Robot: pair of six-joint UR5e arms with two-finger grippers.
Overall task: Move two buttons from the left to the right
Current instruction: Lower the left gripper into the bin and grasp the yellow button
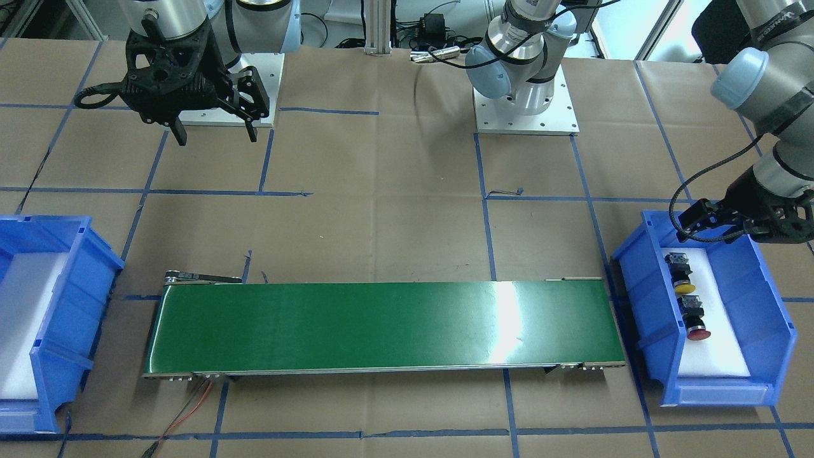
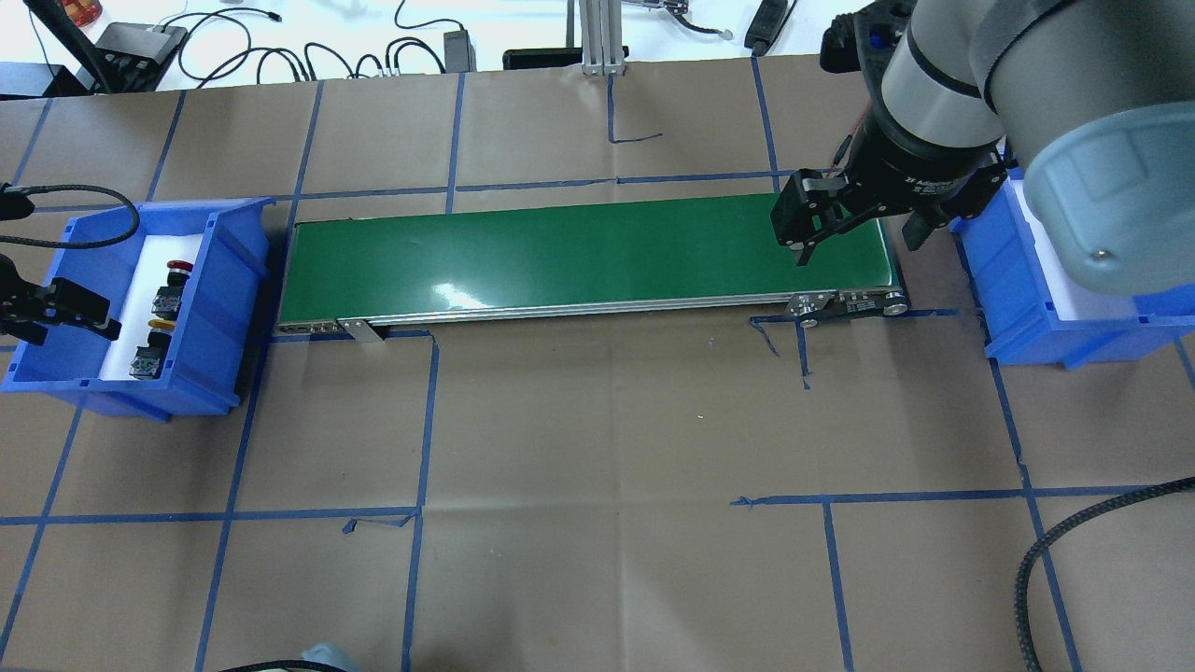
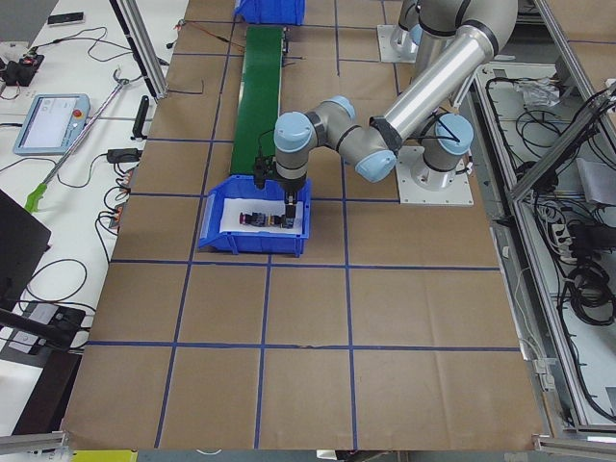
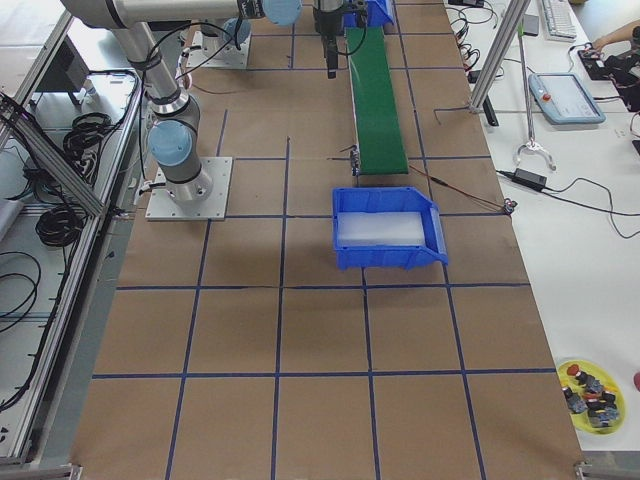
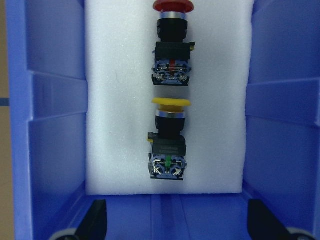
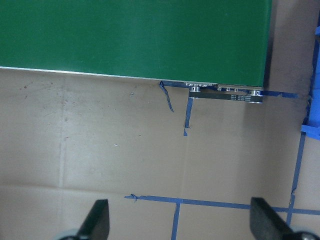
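Two buttons lie end to end on white foam in the blue bin (image 2: 233, 308) at the robot's left. The yellow-capped button (image 5: 170, 145) (image 1: 683, 280) (image 2: 154, 345) is nearer the camera in the left wrist view, and the red-capped button (image 5: 171, 45) (image 1: 695, 318) (image 2: 173, 285) lies beyond it. My left gripper (image 5: 177, 222) (image 2: 93, 315) (image 1: 693, 222) hovers open over the bin's end next to the yellow button, holding nothing. My right gripper (image 2: 854, 245) (image 1: 216, 135) (image 6: 180, 225) hangs open and empty above the table by the conveyor's right end.
A green conveyor belt (image 2: 579, 252) (image 1: 381, 324) runs between the two bins. A second blue bin (image 2: 1027, 317) (image 1: 82, 273) lined with white foam stands at the robot's right. Blue tape lines cross the brown paper-covered table. Cables lie past the far edge.
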